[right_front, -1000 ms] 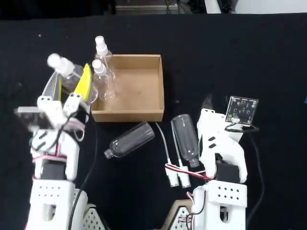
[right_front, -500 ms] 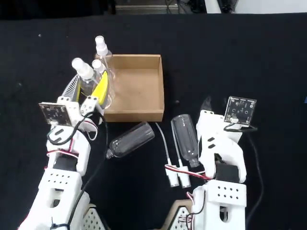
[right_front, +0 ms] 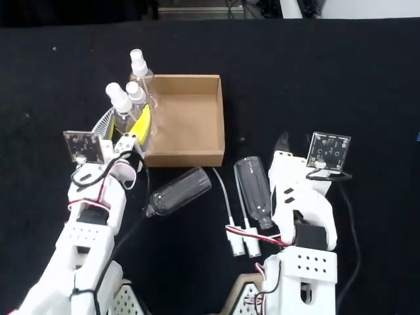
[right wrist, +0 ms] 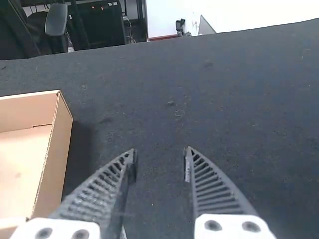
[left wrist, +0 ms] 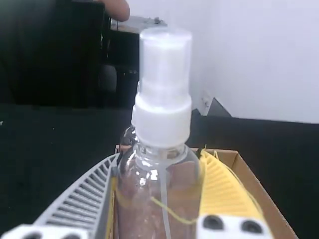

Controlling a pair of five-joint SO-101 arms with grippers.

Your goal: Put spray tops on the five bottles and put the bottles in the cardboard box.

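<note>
My left gripper (right_front: 127,123) is shut on a clear bottle (right_front: 122,117) with a white spray top (right_front: 115,94), held upright at the left edge of the cardboard box (right_front: 184,158). In the left wrist view the bottle (left wrist: 159,184) stands between the grey and yellow fingers, over the box's rim (left wrist: 249,172). Two capped bottles (right_front: 140,77) stand in the box's left side. Two uncapped bottles (right_front: 178,190) (right_front: 253,186) lie in front of the box, with two loose spray tops (right_front: 241,244) near them. My right gripper (right wrist: 160,151) is open and holds nothing, to the right of the box.
The table (right_front: 341,72) is covered with black cloth. The right half of the box floor (right_front: 197,125) is bare. Both arm bases stand at the near edge. Office furniture shows in the room beyond the table.
My left arm has carried the capped bottle to the right, up to the box's left edge, and stood it more upright. The right arm has not moved.
</note>
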